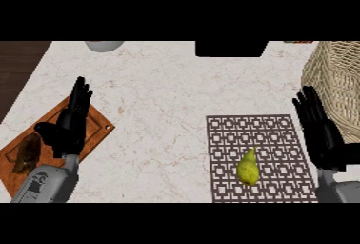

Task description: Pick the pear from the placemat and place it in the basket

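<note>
so the right hand [321, 131] is wide open, fingers straight and holding nothing, sitting over the right edge of the placemat [232, 133], and the pear [247, 167] is lying on that mat a bit to the hand's left, near its wrist end and not touching it. the basket [337, 66] is just past its fingertips, slightly to the right. the left hand [70, 125] is open and empty too, flat over a wooden cutting board [102, 126], well apart from the pear.
</note>
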You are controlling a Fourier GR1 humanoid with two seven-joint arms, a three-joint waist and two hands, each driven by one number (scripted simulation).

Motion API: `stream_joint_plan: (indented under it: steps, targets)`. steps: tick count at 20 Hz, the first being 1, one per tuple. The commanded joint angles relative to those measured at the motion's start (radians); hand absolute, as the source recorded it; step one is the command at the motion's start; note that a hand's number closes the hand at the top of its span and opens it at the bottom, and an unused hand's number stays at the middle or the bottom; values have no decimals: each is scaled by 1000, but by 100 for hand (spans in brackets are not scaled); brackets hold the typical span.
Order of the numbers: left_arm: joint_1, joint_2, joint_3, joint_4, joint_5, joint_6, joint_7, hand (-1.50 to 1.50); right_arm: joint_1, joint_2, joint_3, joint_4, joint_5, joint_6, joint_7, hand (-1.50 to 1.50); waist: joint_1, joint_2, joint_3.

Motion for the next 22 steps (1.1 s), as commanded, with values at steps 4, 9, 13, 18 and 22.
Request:
stream_joint_plan:
  steps: [4,9,13,18,22]
  targets:
    - [-12,96,-21,63,-56,-61,90,0,14,84,-110,225,-239,309,-149,150,-19,25,-10]
    - [-2,126,-65,71,-41,-126,207,0,19,222,-70,105,-231,471,-467,150,-33,14,-9]
    - [-20,123,-54,56,-50,-137,252,0,99,306,29,-43,37,66,-449,-150,-36,9,-17]
    - [-41,144,-49,46,-44,-148,286,0,102,45,18,-12,250,-98,-178,-150,-45,9,-23]
    - [-38,165,-39,34,-45,-158,291,0,114,-224,27,-10,361,1,-4,-150,-33,7,-23]
